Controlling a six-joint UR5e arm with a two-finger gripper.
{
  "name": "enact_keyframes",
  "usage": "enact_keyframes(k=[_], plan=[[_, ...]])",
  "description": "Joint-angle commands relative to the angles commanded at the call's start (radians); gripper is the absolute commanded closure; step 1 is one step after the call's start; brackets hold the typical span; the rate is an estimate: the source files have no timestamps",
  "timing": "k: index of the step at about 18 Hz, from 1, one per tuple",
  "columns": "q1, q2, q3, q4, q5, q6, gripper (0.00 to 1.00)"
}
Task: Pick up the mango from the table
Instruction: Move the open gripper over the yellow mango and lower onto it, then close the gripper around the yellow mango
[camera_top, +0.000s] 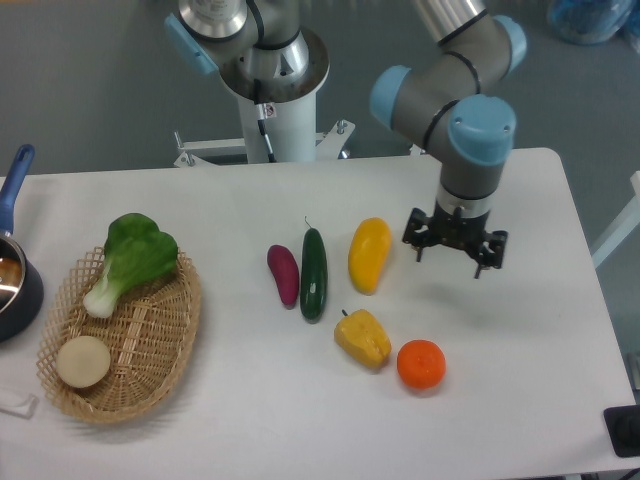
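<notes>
The mango, a smooth yellow-orange oval, lies on the white table near its middle, just right of a cucumber. My gripper hangs above the table to the right of the mango, a short gap away from it. Its fingers point down and stand spread, open, with nothing between them.
A green cucumber and a purple eggplant lie left of the mango. A yellow bell pepper and an orange sit in front of it. A wicker basket with greens stands at the left, a black pot with a blue handle at the edge.
</notes>
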Motion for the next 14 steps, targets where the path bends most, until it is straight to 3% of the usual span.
enact_keyframes(k=[4,7,14], plan=[[-0.011,0.049,-0.071,-0.061,-0.003,-0.002,0.0],[-0.012,0.083,-0.121,-0.061,-0.002,-0.017,0.0],[-0.015,0.06,-0.138,-0.045,0.006,-0.046,0.0]])
